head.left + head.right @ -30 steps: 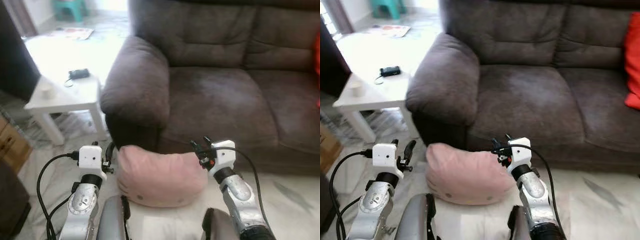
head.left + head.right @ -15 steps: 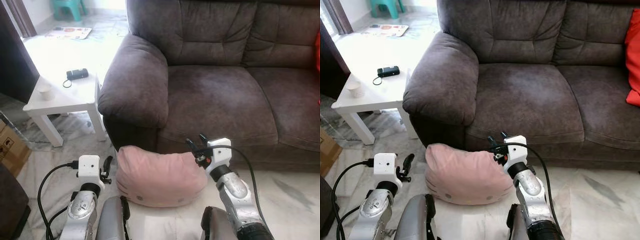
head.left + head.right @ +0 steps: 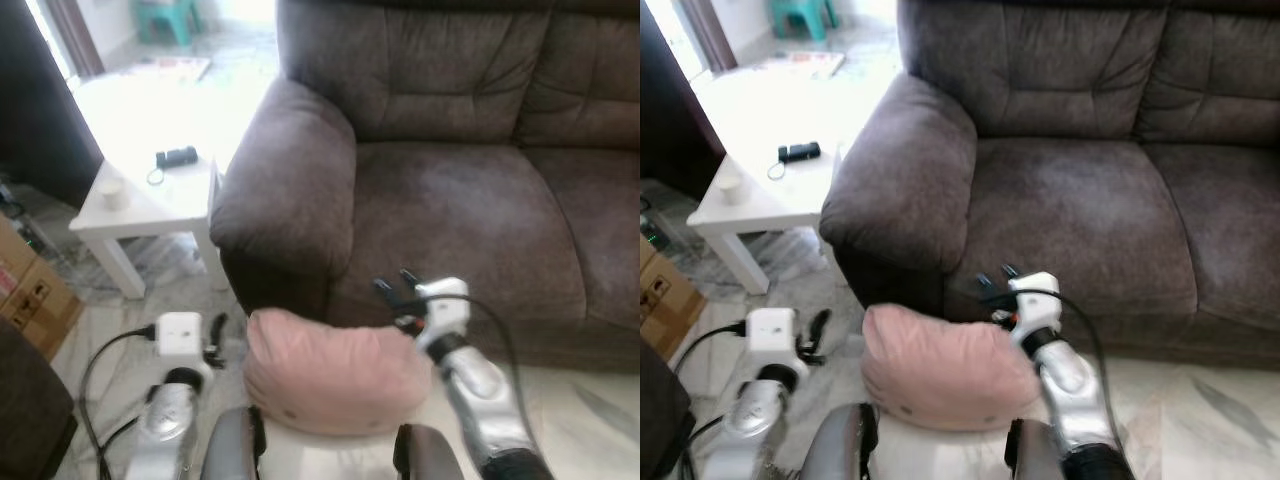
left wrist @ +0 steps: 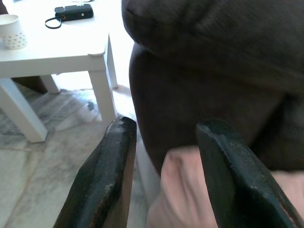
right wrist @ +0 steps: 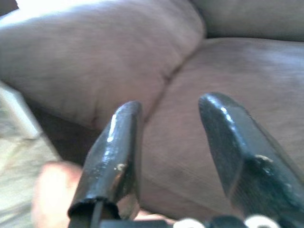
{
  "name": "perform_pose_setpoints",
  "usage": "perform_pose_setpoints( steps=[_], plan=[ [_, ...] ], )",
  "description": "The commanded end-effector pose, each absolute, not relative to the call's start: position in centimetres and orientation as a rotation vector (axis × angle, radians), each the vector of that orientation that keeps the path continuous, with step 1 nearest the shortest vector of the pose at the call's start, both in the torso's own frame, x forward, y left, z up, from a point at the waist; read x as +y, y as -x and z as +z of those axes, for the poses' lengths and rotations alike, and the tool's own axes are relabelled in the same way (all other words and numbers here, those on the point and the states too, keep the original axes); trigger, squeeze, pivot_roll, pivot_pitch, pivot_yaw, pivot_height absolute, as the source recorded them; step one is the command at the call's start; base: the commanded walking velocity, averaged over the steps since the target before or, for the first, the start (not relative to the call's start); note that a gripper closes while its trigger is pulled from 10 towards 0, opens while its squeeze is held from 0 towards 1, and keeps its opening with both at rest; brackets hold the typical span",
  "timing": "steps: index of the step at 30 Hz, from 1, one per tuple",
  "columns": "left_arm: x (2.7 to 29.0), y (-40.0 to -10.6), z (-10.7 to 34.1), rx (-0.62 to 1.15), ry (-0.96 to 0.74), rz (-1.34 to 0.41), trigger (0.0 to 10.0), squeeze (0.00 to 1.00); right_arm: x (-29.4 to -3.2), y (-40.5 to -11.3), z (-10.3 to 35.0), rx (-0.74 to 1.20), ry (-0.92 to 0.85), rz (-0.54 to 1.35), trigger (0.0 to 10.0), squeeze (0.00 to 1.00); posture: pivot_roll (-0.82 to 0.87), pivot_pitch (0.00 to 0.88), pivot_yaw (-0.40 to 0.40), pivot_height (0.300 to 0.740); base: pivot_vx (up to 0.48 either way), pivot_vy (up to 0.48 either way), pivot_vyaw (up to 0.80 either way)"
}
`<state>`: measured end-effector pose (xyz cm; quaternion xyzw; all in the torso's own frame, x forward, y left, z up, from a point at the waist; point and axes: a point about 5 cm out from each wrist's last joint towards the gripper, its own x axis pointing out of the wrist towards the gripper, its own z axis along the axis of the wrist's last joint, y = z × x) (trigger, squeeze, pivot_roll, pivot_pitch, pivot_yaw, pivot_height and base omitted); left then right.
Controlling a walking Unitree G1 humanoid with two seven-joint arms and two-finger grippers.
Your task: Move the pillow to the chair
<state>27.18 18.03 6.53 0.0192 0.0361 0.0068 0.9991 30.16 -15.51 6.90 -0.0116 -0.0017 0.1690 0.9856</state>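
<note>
Marble-look floor (image 3: 1200, 400) runs along the front of one dark brown sofa (image 3: 450, 190), which has a fat rounded armrest (image 3: 290, 190) on the robot's left. One pink pillow (image 3: 335, 375) lies on the floor against the sofa's front, just below that armrest. Two grippers flank it.

On the robot's left, the left gripper (image 3: 215, 335) sits low beside the pillow's edge, near it but apart. Its wrist view shows two black fingers (image 4: 107, 175) spread wide with nothing between them, and a corner of the pillow showing pale pink beyond them, under the armrest.

At the pillow's far corner on the robot's right, the right gripper (image 3: 395, 288) is raised just above it, its tips in front of the sofa's seat edge. Its two fingers (image 5: 114, 152) are likewise parted and hold nothing; they point toward the seam between armrest and seat cushion. Whether this arm brushes the pillow is hard to say, as the head views are slightly blurred.

Left of the sofa stands one white side table (image 3: 160, 200). It carries one small white cup (image 4: 12, 32) and one black device with a looped cord (image 4: 73, 12). One cardboard box (image 3: 30, 295) sits at the left edge of the floor, and one teal stool (image 3: 805, 15) stands far back.
</note>
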Motion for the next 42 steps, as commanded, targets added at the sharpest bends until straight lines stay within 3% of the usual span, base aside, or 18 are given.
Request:
perform_pose_setpoints(
  steps=[1,8,18,23,24,42],
  plan=[
    [19.0,-26.7,6.1,0.093,-0.052,0.04,10.0,0.0,-14.1,-30.3,7.1,-0.01,0.012,0.381,10.0,0.0,0.06,0.047,-0.024,0.526,0.337,0.0,0.0],
    [18.5,-26.7,5.4,0.149,-0.029,-0.012,10.0,0.0,-14.0,-30.2,7.0,-0.005,0.014,0.391,10.0,0.0,0.06,0.049,-0.024,0.526,0.127,0.0,0.0],
    [19.3,-24.6,-0.6,0.522,-0.038,-0.053,10.0,0.0,-14.0,-30.2,7.0,-0.002,0.015,0.398,10.0,0.0,0.06,0.054,-0.025,0.526,0.0,0.0,0.0],
    [20.2,-25.4,-0.7,0.518,0.041,0.015,10.0,0.0,-13.9,-30.3,7.2,-0.006,0.013,0.4,10.0,0.0,0.05,0.061,-0.03,0.526,0.0,0.0,0.0],
    [20.4,-25.7,-0.7,0.52,0.041,0.02,10.0,1.0,-13.9,-30.3,7.2,-0.007,0.013,0.401,10.0,0.0,0.04,0.064,-0.031,0.526,0.0,0.0,0.0],
    [20.1,-28.2,-0.1,0.455,0.111,0.008,10.0,1.0,-14.7,-30.3,8.9,-0.053,0.025,0.406,10.0,0.0,-0.03,0.132,-0.071,0.526,0.0,0.0,0.0]
  ],
)
